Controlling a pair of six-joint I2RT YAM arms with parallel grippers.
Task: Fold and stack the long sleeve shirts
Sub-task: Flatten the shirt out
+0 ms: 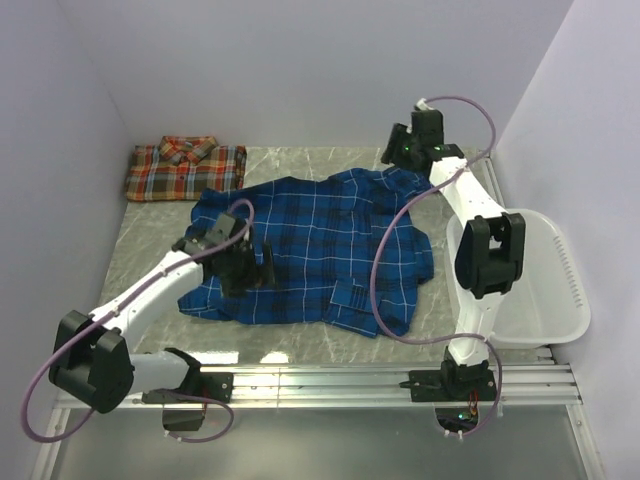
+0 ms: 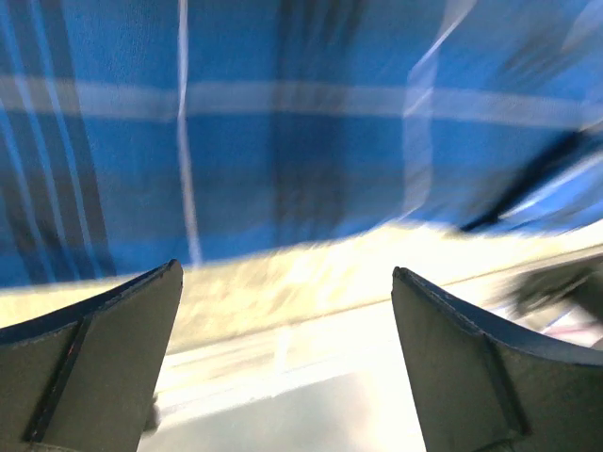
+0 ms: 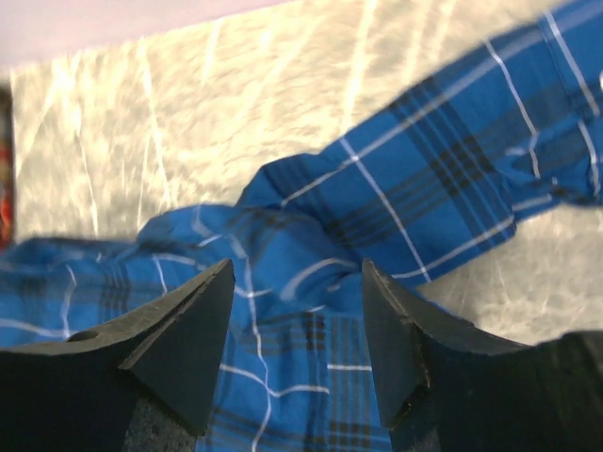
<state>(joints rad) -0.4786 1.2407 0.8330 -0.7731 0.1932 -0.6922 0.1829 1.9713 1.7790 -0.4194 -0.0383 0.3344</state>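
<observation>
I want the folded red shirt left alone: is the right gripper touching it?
Apart. The top view shows bare table between the right gripper and the red shirt.

Marbled table, pale walls
A grey veined table top point(image 1: 140, 235) sits between plain lavender walls point(image 1: 320, 70) at back, left and right; silver metal rails point(image 1: 330, 378) line its near edge, a white basket point(image 1: 550, 300) stands at its right end, and the light is soft and even.

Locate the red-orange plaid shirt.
In the top view, the red-orange shirt lies folded at the table's far left, just beyond the spread-out blue shirt.
</observation>
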